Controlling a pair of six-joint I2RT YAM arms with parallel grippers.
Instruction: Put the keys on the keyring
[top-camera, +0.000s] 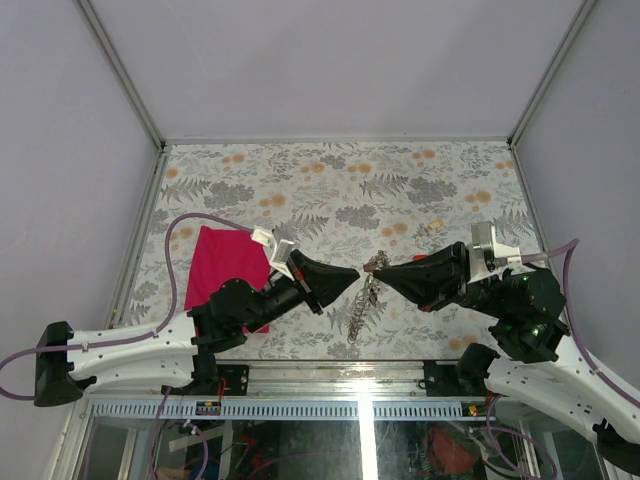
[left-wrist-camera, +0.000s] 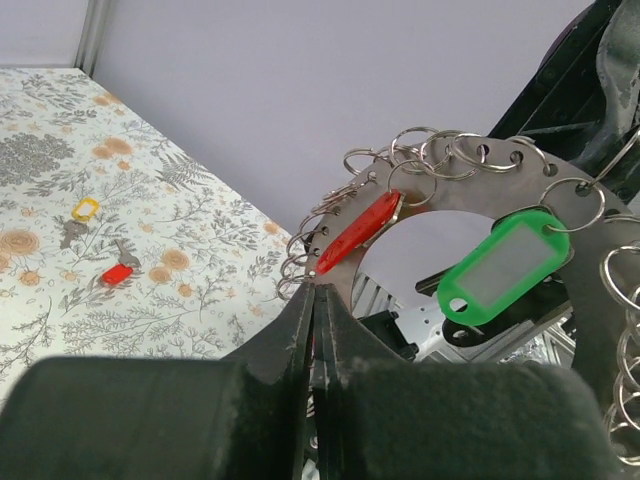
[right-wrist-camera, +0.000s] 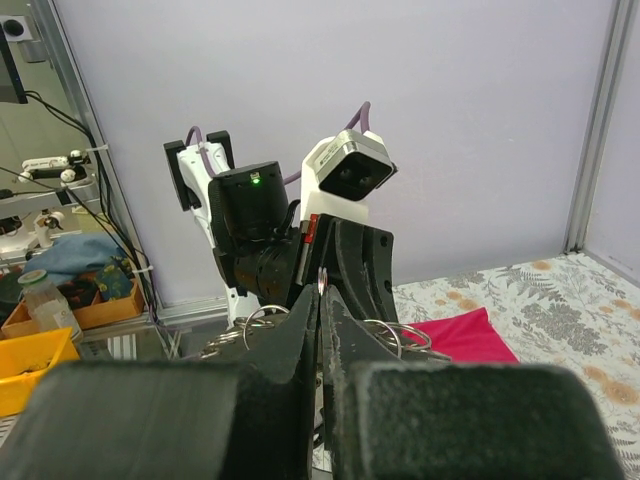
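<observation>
The keyring (top-camera: 362, 308) hangs in the air just right of the magenta cloth (top-camera: 225, 262). Its top is caught in the right gripper and its run of small split rings droops toward the flowered table (top-camera: 300, 190). The left gripper (top-camera: 352, 272) reaches out past the cloth's right edge, and the right gripper (top-camera: 386, 272) comes in from the side away from the cloth, so their tips almost meet at the keyring's upper end. The left wrist view shows the keyring as a flat metal arc drilled with holes that carry split rings. The left gripper's jaws are drawn to a thin slit and hold nothing, their tips just short of the arc. A red tag (left-wrist-camera: 358, 232) lies along the arc's inner edge, and a green tag (left-wrist-camera: 500, 265) with a pale label window hangs from a ring farther along. The right gripper's jaws are likewise nearly closed, with a small ring nipped at their tips and more rings showing on either side. Loose on the table, farther from the cloth than the keyring, lie a yellow-headed key (left-wrist-camera: 85, 209) and a red-headed key (left-wrist-camera: 117, 273), near each other.
</observation>
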